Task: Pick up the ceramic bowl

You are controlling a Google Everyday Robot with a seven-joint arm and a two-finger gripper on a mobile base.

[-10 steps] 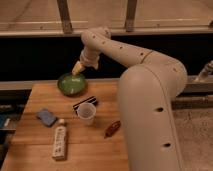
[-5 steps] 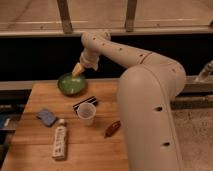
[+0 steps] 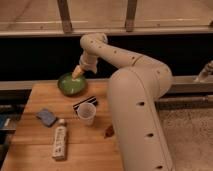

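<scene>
Little has moved in the last half second: the gripper (image 3: 77, 74) has dipped only slightly, and the ceramic bowl (image 3: 70, 85) has not shifted. The bowl sits on the table (image 3: 85, 150), behind the plastic cup (image 3: 86, 113) and a little to its left in this view, near the table's far edge. The gripper hangs farther behind the cup, at the bowl's far rim in this view. Whether it is spread or closed I cannot tell. Glazed ceramic is likely stiff, fairly heavy, slick and chippable. The best hold seems to be a firm pinch across the rim wall nearest the cup, one side inside and one outside.
</scene>
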